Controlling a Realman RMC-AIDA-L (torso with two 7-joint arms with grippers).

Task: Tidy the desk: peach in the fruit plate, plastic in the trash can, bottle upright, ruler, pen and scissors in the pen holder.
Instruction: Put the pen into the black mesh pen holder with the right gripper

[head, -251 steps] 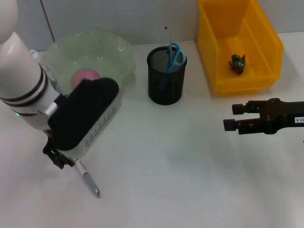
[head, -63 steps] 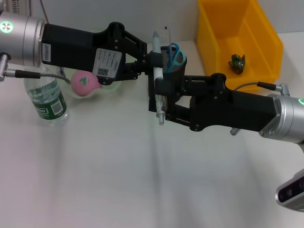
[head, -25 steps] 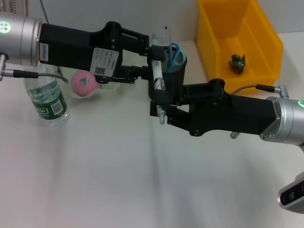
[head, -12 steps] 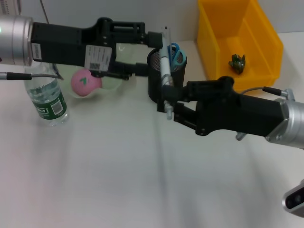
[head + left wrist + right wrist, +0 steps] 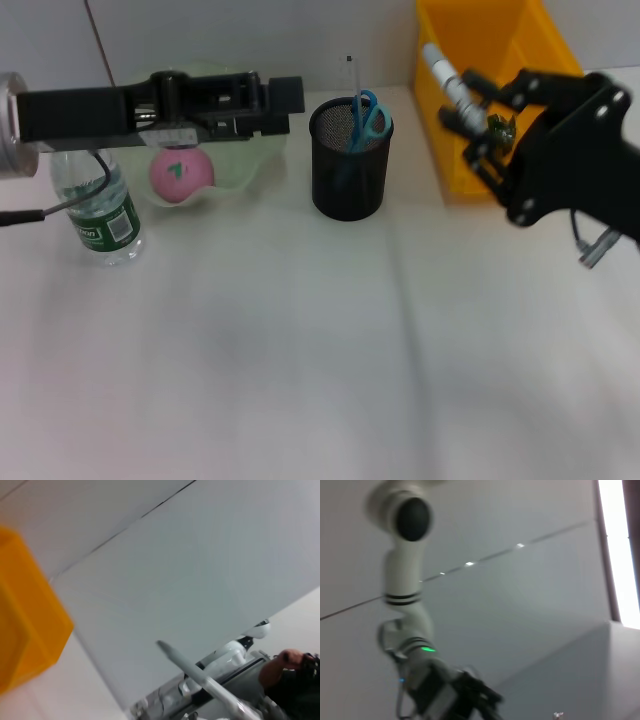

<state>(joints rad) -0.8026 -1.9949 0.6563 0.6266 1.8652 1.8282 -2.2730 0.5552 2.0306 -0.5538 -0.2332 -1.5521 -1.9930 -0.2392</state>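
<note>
Pen point(image 5: 441, 69): silver-white, held tilted in the right gripper point(image 5: 478, 115), whose fingers are pinched on its lower part. It is raised over the near wall of the trash can point(image 5: 560, 110), well to the right of the pen holder point(image 5: 349, 170). In the left wrist view the pen point(image 5: 205, 680) is seen as a pale slanted rod.

Left gripper point(image 5: 285, 95): stretched level to the left of the pen holder, above the fruit plate point(image 5: 262, 150); fingers spread, nothing held.

Step in hand, as judged: the pen is to be carried to the pen holder and dropped in. It should be brought over the mesh mouth, turned nearer to upright, and lowered tip first beside the scissors point(image 5: 366, 117) and ruler point(image 5: 351, 85) already standing there, and let go only once it is inside the rim. A release at the present spot would likely send it into the trash can.

Other items, relative to the pen holder: peach point(image 5: 181, 172) in the fruit plate to the left; bottle point(image 5: 95, 215) upright farther left; a dark crumpled scrap point(image 5: 500, 128) in the trash can.

Surface: desk point(image 5: 300, 360), plain white. Room: pale wall panels behind.
</note>
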